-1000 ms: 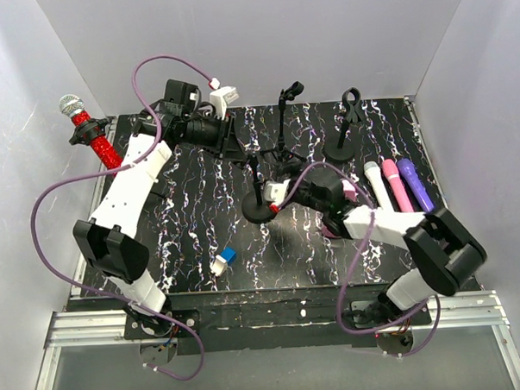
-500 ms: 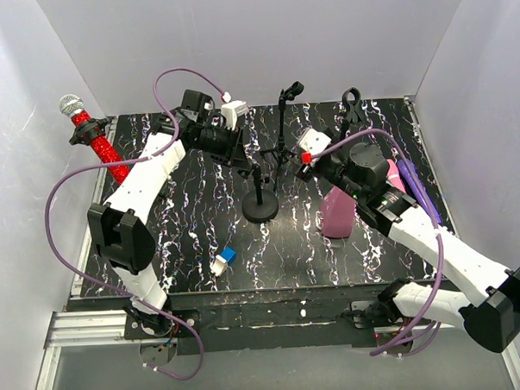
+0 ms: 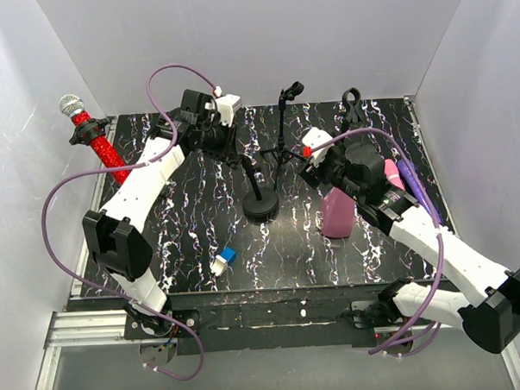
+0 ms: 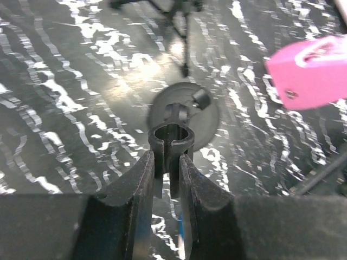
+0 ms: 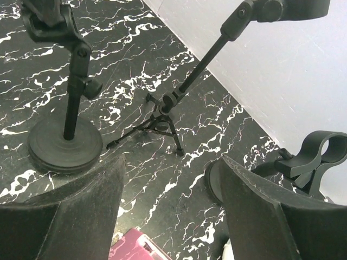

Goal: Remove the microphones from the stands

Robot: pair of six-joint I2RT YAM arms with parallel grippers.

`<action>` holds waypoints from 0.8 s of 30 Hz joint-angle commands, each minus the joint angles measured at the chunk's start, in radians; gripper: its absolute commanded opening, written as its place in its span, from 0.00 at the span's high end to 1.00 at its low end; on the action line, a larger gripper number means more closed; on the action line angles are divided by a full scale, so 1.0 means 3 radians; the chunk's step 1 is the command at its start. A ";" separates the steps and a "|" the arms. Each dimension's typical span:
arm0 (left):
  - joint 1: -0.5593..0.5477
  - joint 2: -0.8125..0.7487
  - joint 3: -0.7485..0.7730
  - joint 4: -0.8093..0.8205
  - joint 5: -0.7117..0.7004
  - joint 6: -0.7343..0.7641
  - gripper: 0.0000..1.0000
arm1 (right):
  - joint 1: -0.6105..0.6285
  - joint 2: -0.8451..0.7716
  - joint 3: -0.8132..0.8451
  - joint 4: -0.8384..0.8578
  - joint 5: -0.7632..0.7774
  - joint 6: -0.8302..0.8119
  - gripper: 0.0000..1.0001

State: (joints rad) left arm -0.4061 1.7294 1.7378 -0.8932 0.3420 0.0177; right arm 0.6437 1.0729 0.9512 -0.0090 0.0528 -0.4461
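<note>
As my left end effector (image 4: 167, 160) clamps the stand's (image 3: 260, 205) empty clip (image 4: 171, 135), right end effector (image 5: 172, 162): spread wide, empty. Pink mic (image 3: 338, 213): on tabletop (image 3: 192, 224). Removal looks done; next, I let go and withdraw.

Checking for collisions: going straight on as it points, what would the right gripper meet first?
Probably the thin black tripod stand, centred ahead of the open right gripper; depth is unclear.

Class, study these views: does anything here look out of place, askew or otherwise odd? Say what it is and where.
The red microphone sits tilted at the far left corner of the table, its silver head leaning toward the wall. Also odd: the left gripper is shut on a stand clip that is empty.
</note>
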 commanded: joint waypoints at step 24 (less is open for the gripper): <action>0.0029 -0.0171 -0.0050 -0.0024 0.0305 0.0058 1.00 | -0.0259 0.0029 0.0127 -0.0103 -0.0007 0.0285 0.25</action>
State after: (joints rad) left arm -0.3882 1.7248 1.7424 -0.8558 0.1902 0.0799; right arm 0.5854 1.1114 0.9531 -0.0273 0.0525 -0.3923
